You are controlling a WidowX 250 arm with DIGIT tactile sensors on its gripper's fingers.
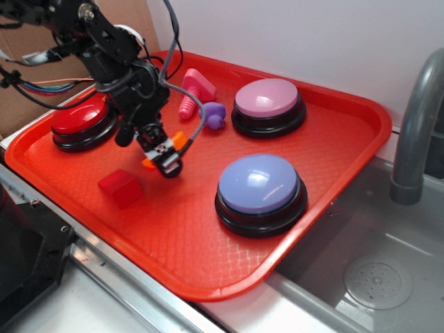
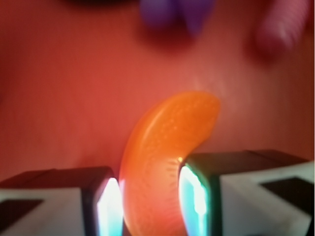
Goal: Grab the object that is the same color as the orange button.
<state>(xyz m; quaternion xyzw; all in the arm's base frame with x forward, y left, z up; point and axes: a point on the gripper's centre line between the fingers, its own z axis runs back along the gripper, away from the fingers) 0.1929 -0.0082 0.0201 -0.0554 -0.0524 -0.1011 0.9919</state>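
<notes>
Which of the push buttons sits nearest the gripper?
The red-topped button at the tray's left edge, just beside the gripper; the pink and lavender buttons lie farther right.

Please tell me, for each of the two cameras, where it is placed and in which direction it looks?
Exterior: placed above one corner of the red tray, looking down across it; the black arm and its hand show.
Wrist: mounted on the hand, looking past two fingers at the tray floor close up.
Shared: the orange crescent between the fingers, also seen at, plus the purple toy and pink bolt.
</notes>
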